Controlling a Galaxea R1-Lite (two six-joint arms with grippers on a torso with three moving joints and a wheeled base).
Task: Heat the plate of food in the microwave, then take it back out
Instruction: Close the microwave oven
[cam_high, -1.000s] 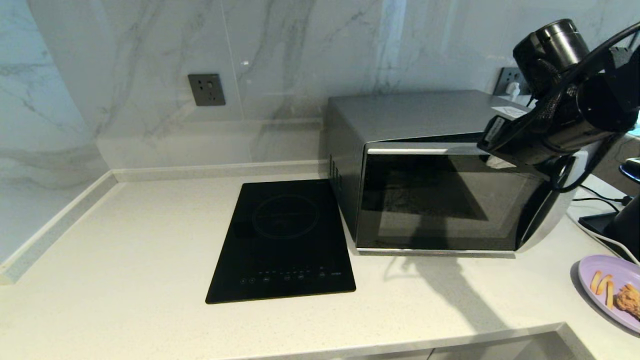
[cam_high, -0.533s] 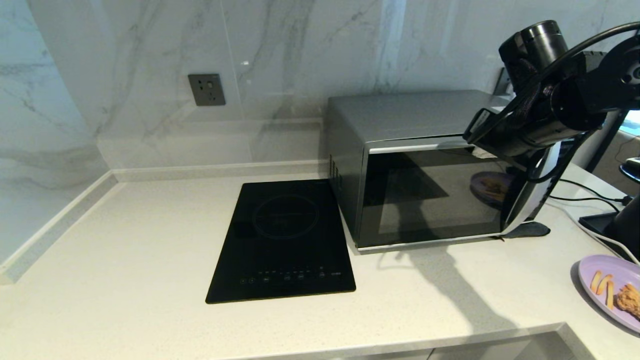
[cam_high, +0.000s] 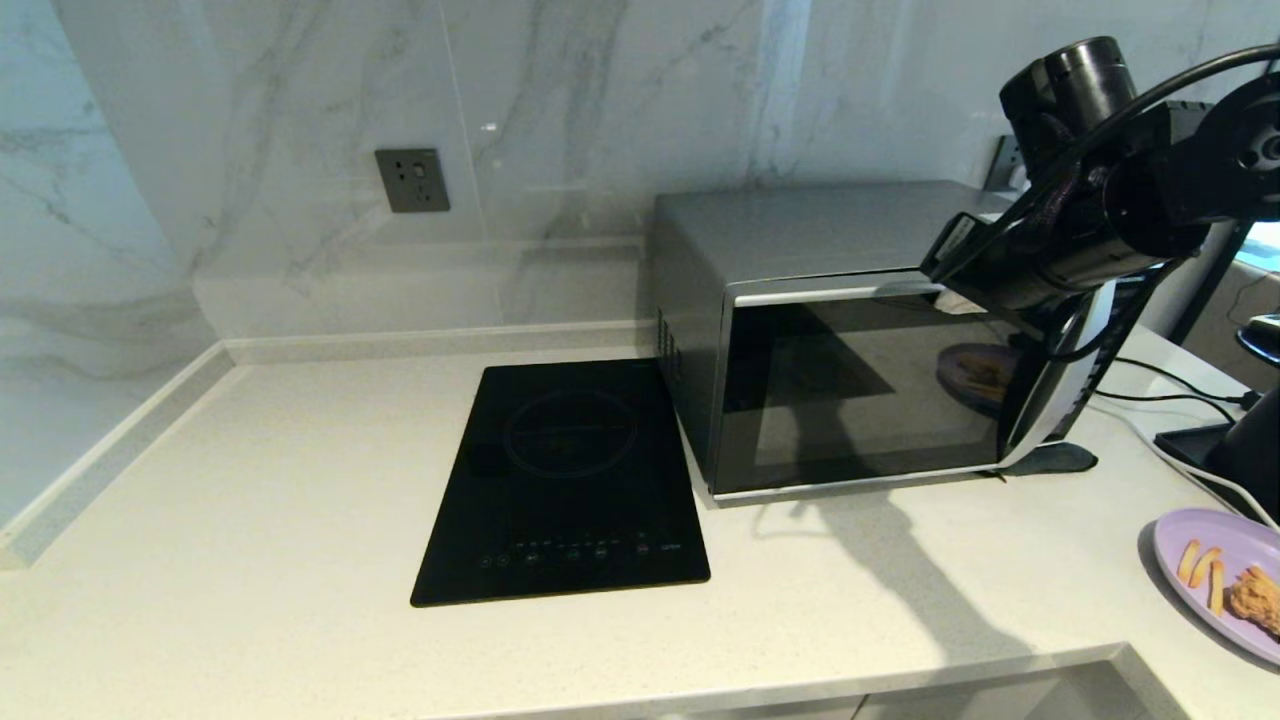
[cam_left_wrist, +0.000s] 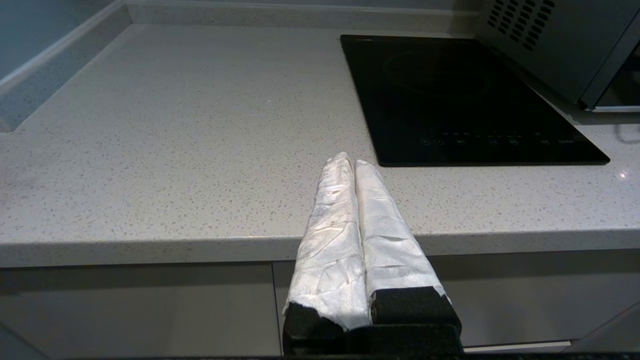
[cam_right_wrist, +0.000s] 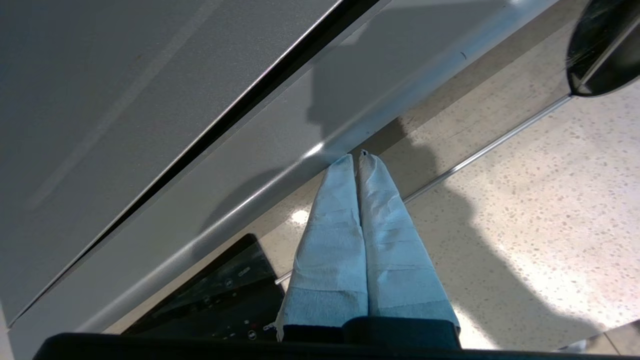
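The microwave (cam_high: 850, 340) stands at the right centre of the head view, and the right gripper (cam_right_wrist: 357, 159) is at its door's top edge, fingers pressed together, holding nothing. The plate of food (cam_high: 1215, 585) lies at the lower right on the counter (cam_high: 250, 480). The left gripper (cam_left_wrist: 348, 161) is closed and empty, at the counter's front edge.

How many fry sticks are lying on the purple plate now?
3 fry sticks are visible, on the left part of the purple plate, beside the crumbed piece. The picture's edge cuts the plate, so more may be hidden.
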